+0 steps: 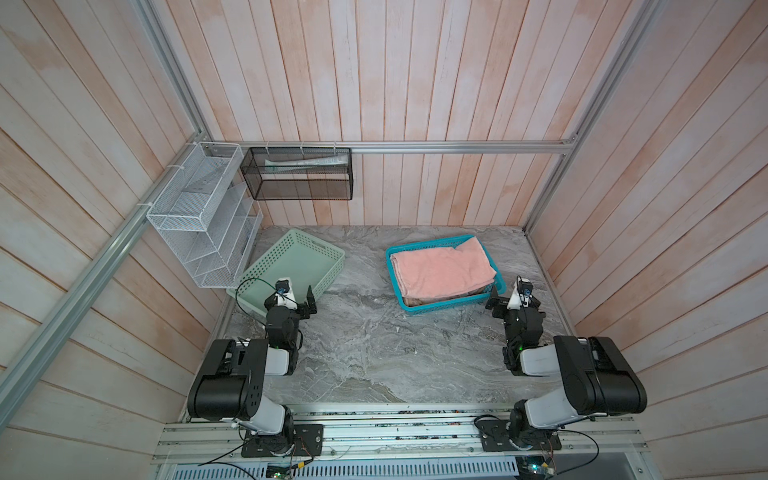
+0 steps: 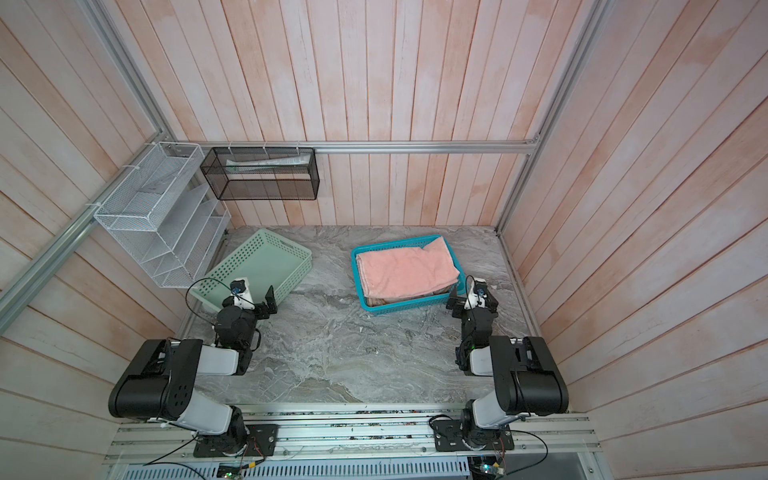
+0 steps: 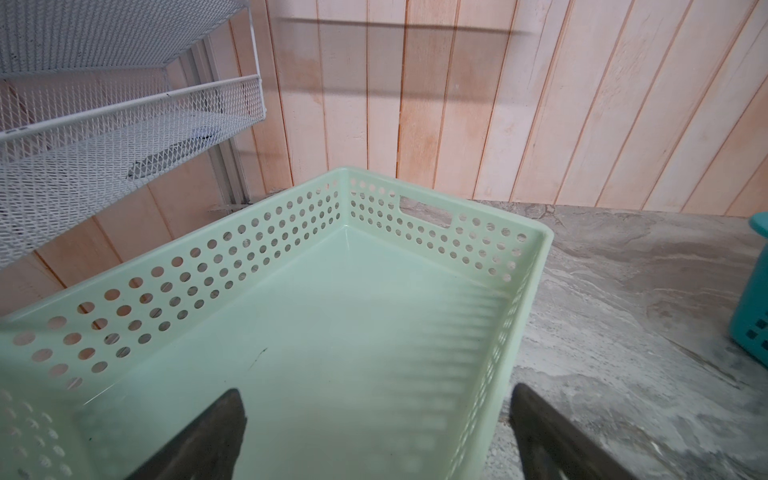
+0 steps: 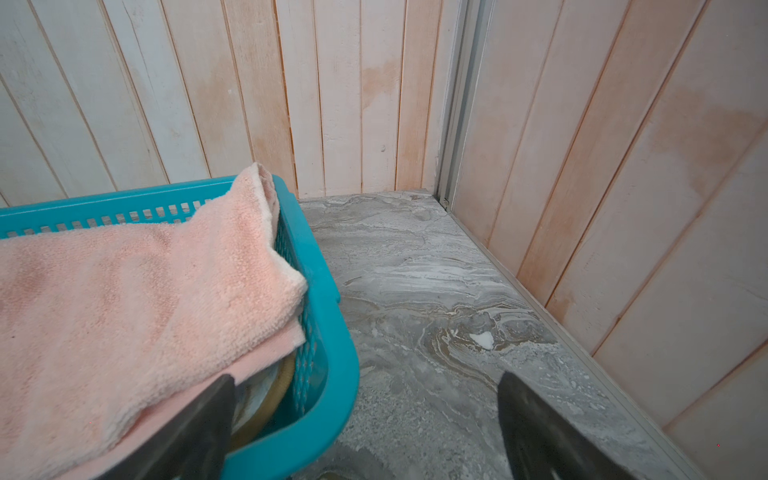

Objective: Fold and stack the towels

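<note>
Between the spread, empty fingers of the left pincer, a side wall of the mint-green basket is running away: smooth rectangular plastic, pierced with round holes. Across from it, the right pincer is also hanging released, gripping nothing, its fingers spanning the corner rim of the teal basket, glossy plastic with square slots. Just beside its inner finger the folded salmon pink towel, nubbly terry, is lying atop that basket's pile, covering a brown-edged cloth. Beyond both pincers, veined grey marble tabletop is meeting pale plank walls.
</note>
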Controlling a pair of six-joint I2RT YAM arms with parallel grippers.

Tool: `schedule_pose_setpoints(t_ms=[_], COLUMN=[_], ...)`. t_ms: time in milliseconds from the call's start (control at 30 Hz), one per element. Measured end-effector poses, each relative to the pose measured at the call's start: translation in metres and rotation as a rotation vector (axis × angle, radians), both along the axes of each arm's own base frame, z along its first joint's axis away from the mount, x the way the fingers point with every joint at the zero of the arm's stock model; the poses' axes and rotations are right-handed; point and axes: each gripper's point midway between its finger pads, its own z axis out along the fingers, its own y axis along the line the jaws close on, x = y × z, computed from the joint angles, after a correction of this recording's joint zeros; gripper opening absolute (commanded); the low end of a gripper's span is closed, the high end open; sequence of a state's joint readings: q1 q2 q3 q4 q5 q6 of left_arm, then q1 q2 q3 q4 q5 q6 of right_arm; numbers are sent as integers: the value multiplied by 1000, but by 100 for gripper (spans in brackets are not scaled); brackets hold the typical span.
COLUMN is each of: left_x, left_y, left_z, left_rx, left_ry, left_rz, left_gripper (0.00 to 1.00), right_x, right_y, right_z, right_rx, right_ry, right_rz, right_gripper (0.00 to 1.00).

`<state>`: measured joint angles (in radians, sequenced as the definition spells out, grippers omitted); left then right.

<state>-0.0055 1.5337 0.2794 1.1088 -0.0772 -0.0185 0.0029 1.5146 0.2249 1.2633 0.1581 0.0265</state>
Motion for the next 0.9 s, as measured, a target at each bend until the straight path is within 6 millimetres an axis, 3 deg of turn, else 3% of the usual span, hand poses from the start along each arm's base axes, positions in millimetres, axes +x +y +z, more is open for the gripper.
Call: schedule_pose_setpoints(t_ms=[900], left_x=[2], left_y=[-4], left_z=[-2], left_rx=[-5], left_ry=[12], left_rz=[-29], left_gripper=[100], right_x=[1], right_y=[0], right_z=[-1], right_rx=[10], right_ry=[4], right_rz=[13], right_gripper=[98])
